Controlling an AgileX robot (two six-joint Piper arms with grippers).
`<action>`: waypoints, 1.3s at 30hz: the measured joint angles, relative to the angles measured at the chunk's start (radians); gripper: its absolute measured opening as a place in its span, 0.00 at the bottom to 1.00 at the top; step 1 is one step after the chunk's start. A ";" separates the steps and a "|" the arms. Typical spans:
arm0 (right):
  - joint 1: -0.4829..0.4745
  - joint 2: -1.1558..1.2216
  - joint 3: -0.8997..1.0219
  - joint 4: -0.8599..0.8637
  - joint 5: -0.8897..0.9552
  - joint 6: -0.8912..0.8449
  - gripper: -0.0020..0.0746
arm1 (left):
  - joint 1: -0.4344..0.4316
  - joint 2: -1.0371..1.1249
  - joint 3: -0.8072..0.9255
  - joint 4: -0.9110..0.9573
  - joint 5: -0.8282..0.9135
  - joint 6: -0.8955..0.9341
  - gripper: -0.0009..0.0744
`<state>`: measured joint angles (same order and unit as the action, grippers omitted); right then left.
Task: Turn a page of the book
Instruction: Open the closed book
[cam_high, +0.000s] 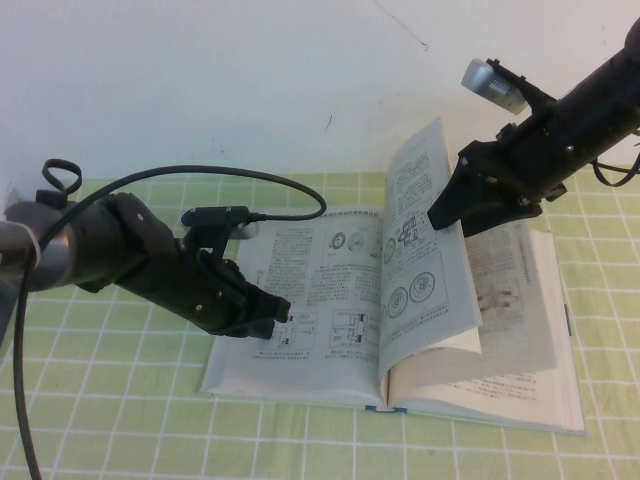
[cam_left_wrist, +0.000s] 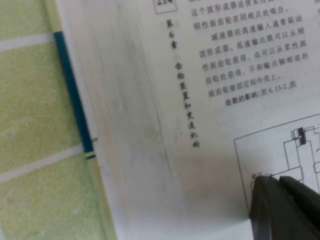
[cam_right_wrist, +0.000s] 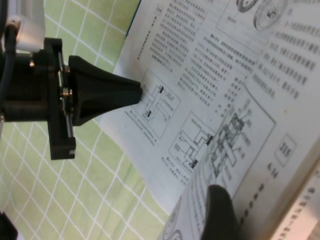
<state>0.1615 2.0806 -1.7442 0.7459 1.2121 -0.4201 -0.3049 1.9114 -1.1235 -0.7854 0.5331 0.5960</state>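
The book (cam_high: 300, 375) lies open on the green checked cloth, its teal cover edge (cam_left_wrist: 75, 102) showing in the left wrist view. My left gripper (cam_high: 283, 312) is shut, and its tip (cam_left_wrist: 272, 180) rests on the left-hand leaf by a line drawing. It also shows in the right wrist view (cam_right_wrist: 140, 95). The page (cam_high: 425, 270) stands nearly upright above the spine, round diagrams facing left. My right gripper (cam_high: 440, 215) is open at the page's outer edge. One finger (cam_right_wrist: 217, 210) lies on the page (cam_right_wrist: 255, 160); the other is hidden behind it.
The green checked cloth (cam_high: 120, 420) covers the table all round the book. A white wall (cam_high: 250, 80) stands close behind. The left arm's black cable (cam_high: 290, 185) loops over the book's far left corner. One right-hand leaf is partly lifted under the right arm.
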 joint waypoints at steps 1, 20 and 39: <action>0.000 0.000 0.000 0.000 0.000 0.000 0.58 | 0.000 0.002 0.000 -0.013 0.002 0.014 0.01; 0.002 0.000 0.000 -0.055 0.000 -0.005 0.57 | 0.000 0.006 0.000 -0.035 0.006 0.041 0.01; 0.002 0.000 0.000 -0.142 0.000 0.001 0.56 | 0.000 0.006 0.000 -0.035 0.006 0.045 0.01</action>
<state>0.1635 2.0806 -1.7442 0.6042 1.2121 -0.4194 -0.3049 1.9175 -1.1235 -0.8208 0.5388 0.6410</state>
